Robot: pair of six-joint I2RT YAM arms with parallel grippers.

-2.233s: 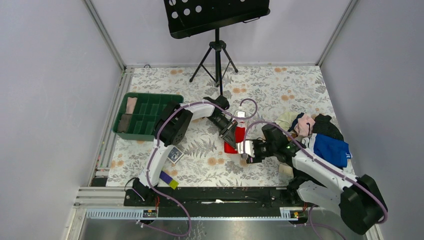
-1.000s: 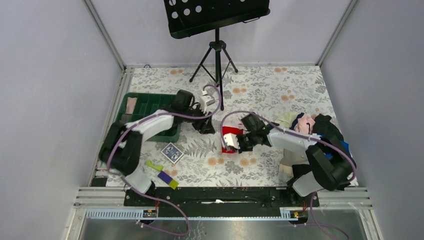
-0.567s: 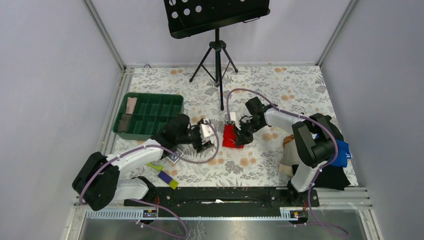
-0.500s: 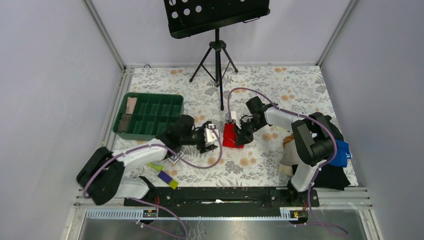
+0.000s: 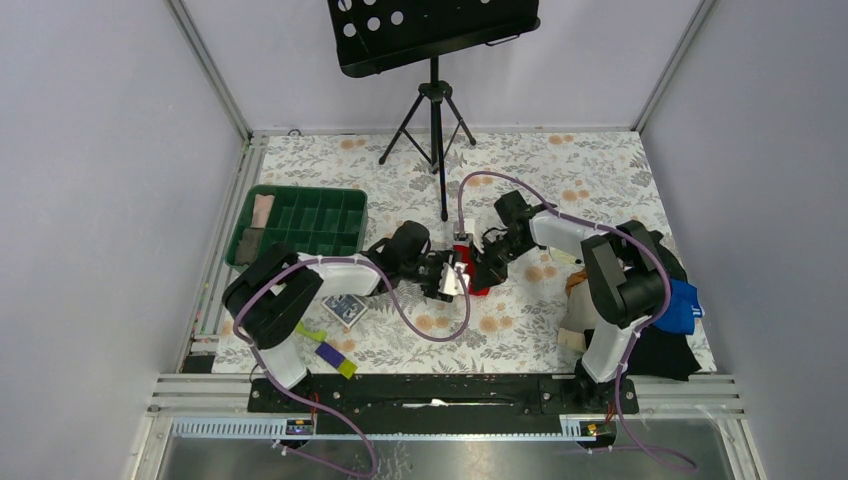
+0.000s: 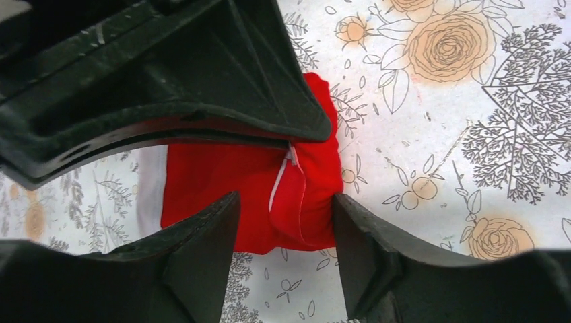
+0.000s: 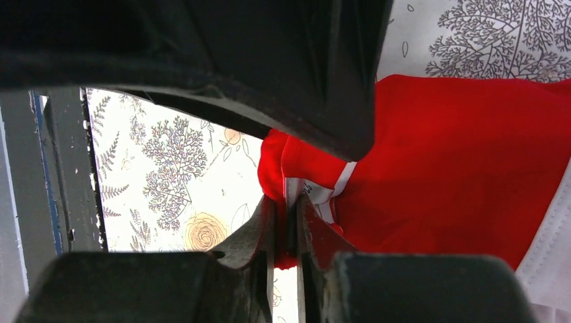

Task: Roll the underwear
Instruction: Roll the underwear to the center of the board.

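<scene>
**Left arm closed in on the underwear**

Since a second earlier, our left gripper (image 5: pixel 447 277) had swung from near the green tray (image 5: pixel 300 188) to the underwear (image 6: pixel 229 171), mid-table (image 5: pixel 520 170). Its fingers stood apart, straddling the folded end. Our right gripper (image 7: pixel 286 208) narrowly pinched the trim. We feared the low, crowded arms might collide or tug the fold undone.

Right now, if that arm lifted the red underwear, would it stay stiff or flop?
Probably floppy: the underwear creases into soft folds where the right tool pinches it. Likely light, being thin cloth. Unlikely to roll away: it lies slumped flat.
</scene>
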